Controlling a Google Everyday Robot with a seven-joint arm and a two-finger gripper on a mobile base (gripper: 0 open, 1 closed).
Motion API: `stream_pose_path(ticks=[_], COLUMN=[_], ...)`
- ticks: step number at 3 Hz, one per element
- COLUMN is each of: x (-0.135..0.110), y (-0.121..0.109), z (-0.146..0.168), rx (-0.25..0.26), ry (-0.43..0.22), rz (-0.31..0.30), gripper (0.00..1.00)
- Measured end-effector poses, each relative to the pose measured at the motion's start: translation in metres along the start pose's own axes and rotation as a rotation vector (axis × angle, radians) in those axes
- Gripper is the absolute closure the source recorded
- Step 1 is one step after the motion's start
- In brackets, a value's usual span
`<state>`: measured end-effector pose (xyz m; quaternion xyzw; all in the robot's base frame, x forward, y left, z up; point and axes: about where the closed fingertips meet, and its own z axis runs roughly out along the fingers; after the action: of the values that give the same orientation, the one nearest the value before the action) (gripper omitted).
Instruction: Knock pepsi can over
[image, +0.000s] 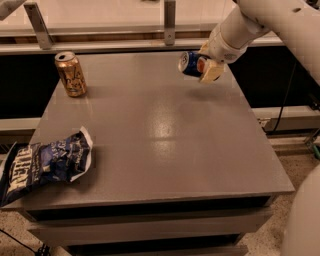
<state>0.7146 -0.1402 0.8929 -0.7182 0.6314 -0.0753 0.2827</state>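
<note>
The pepsi can (191, 63) is dark blue with a round red-white-blue logo. It lies tilted on its side, silver top pointing left, above the far right part of the grey table (165, 135). My gripper (206, 66) is shut on the pepsi can and holds it a little above the tabletop. The white arm comes in from the upper right.
A gold can (70, 74) stands upright at the table's far left corner. A dark blue chip bag (46, 164) lies at the near left edge, partly overhanging. A rail with metal posts (170, 22) runs behind the table. Cables lie on the floor at the near left.
</note>
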Motion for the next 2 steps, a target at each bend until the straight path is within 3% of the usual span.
stream_pose_path(ticks=[1,2], x=[-0.0051,-0.0097], y=[0.0089,0.0173], z=[0.0026,0.0075], rx=[-0.041,-0.131], ry=[0.070,0.102], rz=[-0.082,-0.152], gripper=[0.52,0.29])
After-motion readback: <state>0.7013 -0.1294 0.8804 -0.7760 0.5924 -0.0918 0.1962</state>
